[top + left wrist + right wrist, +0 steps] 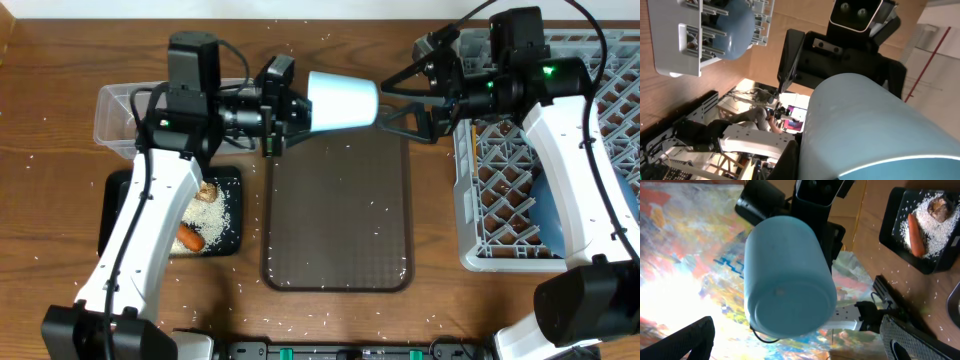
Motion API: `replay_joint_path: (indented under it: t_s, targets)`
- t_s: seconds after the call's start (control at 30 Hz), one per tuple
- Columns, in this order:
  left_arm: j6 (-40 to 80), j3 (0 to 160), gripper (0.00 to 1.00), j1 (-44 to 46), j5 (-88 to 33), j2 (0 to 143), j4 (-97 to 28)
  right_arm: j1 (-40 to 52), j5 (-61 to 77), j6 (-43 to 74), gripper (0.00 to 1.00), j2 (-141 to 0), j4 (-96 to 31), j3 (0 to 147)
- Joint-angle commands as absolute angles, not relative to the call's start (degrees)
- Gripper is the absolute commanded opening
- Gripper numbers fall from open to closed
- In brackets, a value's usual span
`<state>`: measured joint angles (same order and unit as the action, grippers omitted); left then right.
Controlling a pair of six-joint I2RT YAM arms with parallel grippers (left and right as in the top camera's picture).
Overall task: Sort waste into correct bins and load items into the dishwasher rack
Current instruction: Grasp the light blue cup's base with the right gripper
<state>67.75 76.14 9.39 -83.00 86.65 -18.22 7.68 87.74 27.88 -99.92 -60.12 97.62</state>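
The light-blue cup (342,100), clamped at its rim end by the left end effector (298,108), is held sideways above the brown tray (340,220), its base aimed at the wide-apart right end effector (405,100) just beyond.

I see the light-blue cup (343,101) held sideways in mid-air, base toward the grey rack (480,200), where the blue plate (550,215) sits among pegs. Carrot (190,238), brown lump (207,191) and rice (212,212) lie in the black tray (113,210), just below the clear tub (112,115).
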Motion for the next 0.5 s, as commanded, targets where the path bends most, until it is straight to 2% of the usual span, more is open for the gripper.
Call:
replay_joint_path:
  t_s: [0.0, 0.47]
  targets:
    - [71.31, 76.07, 0.06, 11.29, -78.30, 85.32, -17.41, 9.02, 89.27, 34.37, 0.99, -99.77, -58.59, 97.38]
    - [71.92, 76.07, 0.06, 12.95, -74.48, 85.34, -17.39, 10.33, 89.27, 44.23, 0.99, -99.74, -52.64, 97.38]
